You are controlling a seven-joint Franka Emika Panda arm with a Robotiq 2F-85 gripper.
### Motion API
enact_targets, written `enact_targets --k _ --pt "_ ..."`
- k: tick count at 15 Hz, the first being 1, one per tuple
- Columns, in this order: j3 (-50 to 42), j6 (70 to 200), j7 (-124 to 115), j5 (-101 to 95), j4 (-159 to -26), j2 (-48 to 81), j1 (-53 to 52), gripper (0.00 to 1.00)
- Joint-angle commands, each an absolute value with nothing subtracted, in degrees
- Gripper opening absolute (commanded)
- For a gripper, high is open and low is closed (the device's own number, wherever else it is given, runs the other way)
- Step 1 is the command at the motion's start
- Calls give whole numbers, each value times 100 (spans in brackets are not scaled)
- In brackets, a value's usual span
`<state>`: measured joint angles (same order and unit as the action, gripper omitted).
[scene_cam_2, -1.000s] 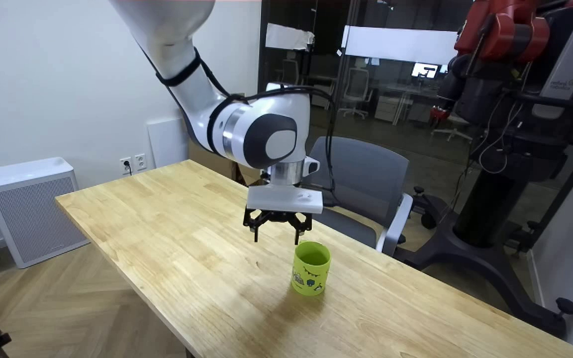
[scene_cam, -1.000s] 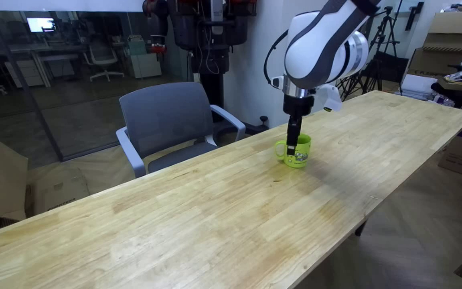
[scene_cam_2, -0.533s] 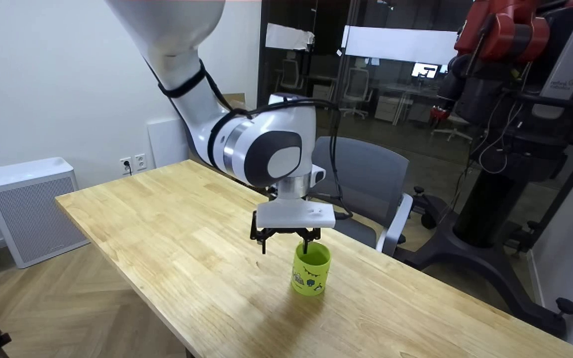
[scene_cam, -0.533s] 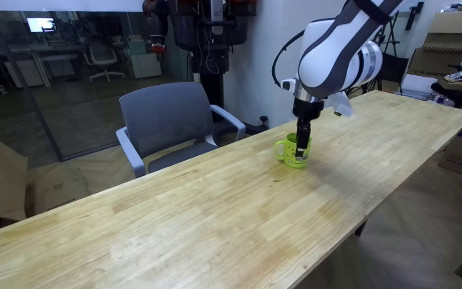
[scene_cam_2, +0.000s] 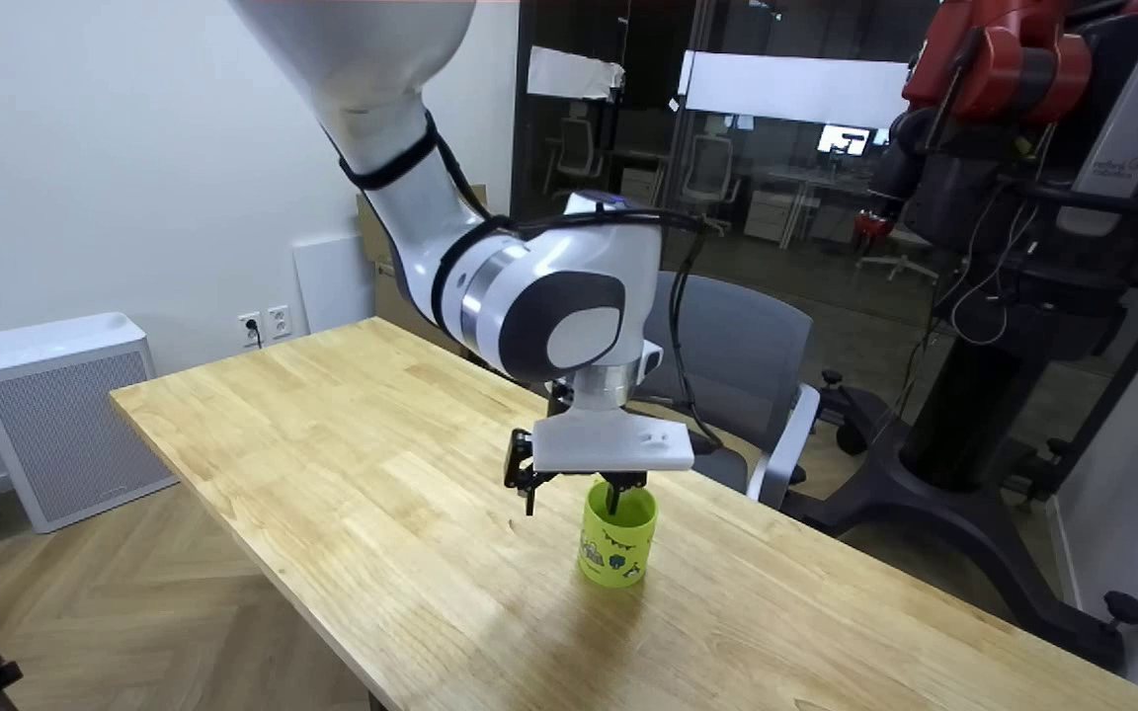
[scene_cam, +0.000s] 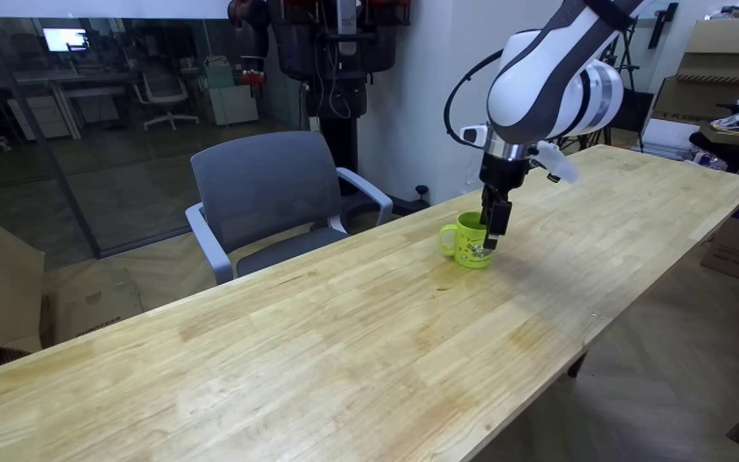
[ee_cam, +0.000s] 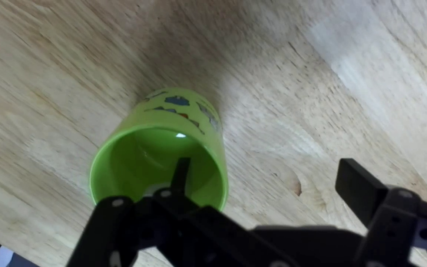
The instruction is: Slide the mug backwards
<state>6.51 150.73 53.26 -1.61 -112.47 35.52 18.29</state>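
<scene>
The lime mug point(scene_cam: 467, 244) stands upright on the wooden table point(scene_cam: 292, 359). It also shows in an exterior view point(scene_cam_2: 616, 553) with dark printed marks, and its handle shows in an exterior view. My gripper point(scene_cam_2: 571, 510) is open and points down at the mug. In the wrist view the gripper point(ee_cam: 265, 162) has one finger over the mug's point(ee_cam: 154, 120) opening, reaching into it. The other finger stands outside, apart from the mug, above bare wood. The mug's wall lies between the two fingers. I cannot tell whether a finger touches the mug.
A grey office chair point(scene_cam: 267, 186) stands at the table's long edge near the mug. A dark robot on a stand point(scene_cam_2: 964, 415) is beyond that edge. A white box-shaped unit point(scene_cam_2: 65, 415) stands on the floor past the table's far end.
My gripper has lowered and shifted towards the mug, with one finger passing from above the rim to inside the opening. It also turned a little. The mug has not moved.
</scene>
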Motion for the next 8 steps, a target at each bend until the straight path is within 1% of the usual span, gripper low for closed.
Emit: enact_targets --k 1,8 --pt "718 14813 5712 36 -11052 3626 1994 100" --pt "461 14389 5683 -68 -10595 3875 1811 100"
